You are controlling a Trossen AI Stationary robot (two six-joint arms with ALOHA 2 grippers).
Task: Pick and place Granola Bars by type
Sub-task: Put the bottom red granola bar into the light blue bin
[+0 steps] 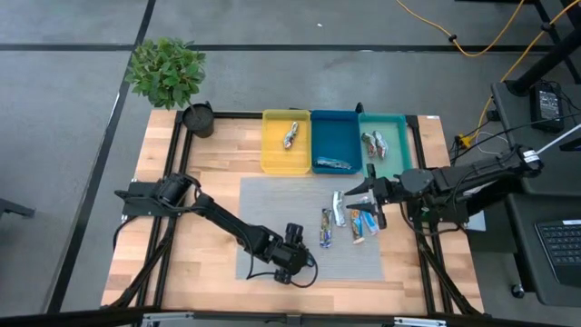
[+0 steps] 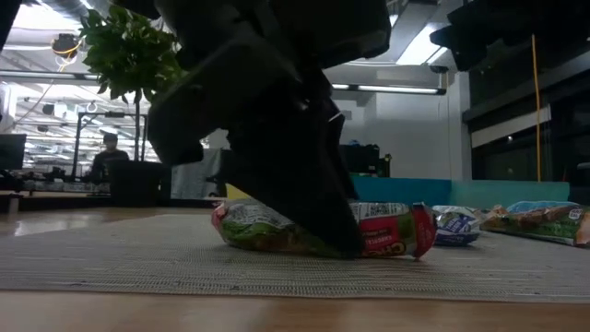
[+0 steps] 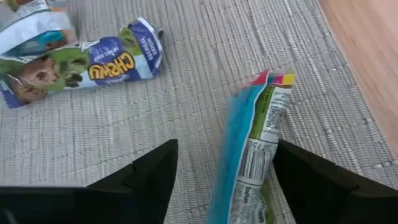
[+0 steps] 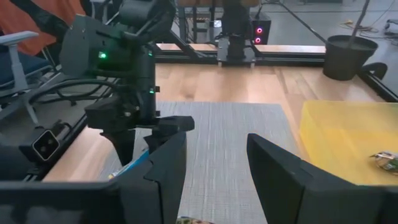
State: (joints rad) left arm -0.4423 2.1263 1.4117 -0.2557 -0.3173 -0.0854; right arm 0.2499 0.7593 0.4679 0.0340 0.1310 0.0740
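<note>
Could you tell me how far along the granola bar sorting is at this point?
Done: one bar each lies in the yellow tray, blue tray and green tray. In hand: the left gripper, jaws open, straddles a red-green bar on the grey mat, not yet gripped. Left: a cluster of bars beside the right gripper, which hovers open and empty.

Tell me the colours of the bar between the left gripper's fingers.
The granola bar has a blue side, a green-and-white label panel and a red-yellow end, clearest in the left wrist view.
</note>
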